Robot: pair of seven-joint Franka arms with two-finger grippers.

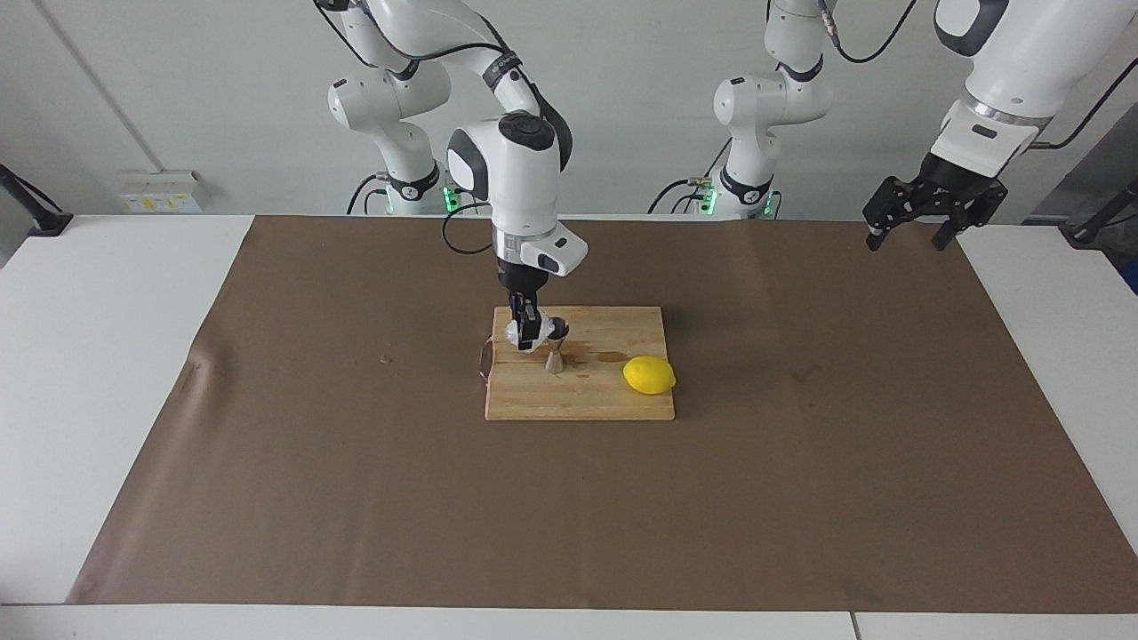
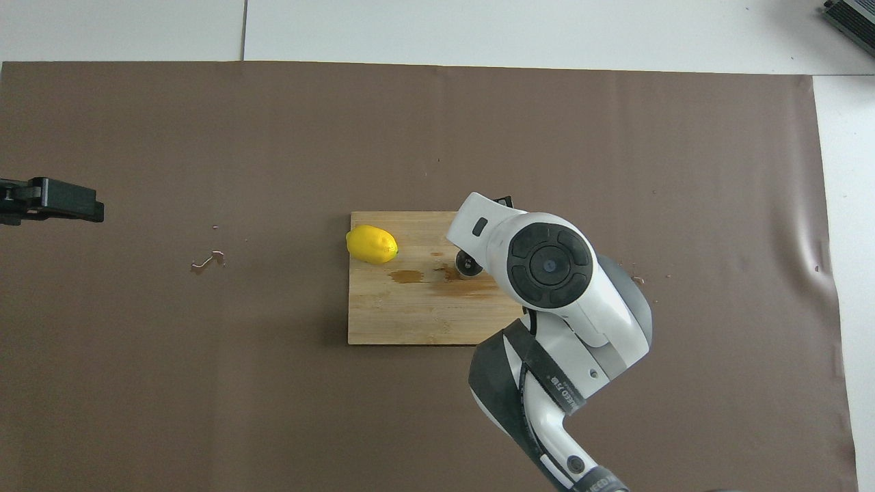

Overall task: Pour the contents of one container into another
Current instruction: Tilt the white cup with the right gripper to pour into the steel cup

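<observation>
1. Two risks: the right hand [image 1: 528,336], clamped on the glass cup [image 1: 516,335] just beside the jigger [image 1: 556,347] on the board [image 1: 580,391], could knock it over.
2. Liquid, apparently, might spill.
3. Left hand [image 1: 909,233] waits, fully spread, empty.

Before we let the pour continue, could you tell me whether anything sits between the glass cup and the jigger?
Nothing visible does. The right gripper, shut on the glass cup, holds it right beside the jigger on the cutting board. The lemon lies toward the left arm's end, clear of them.
</observation>
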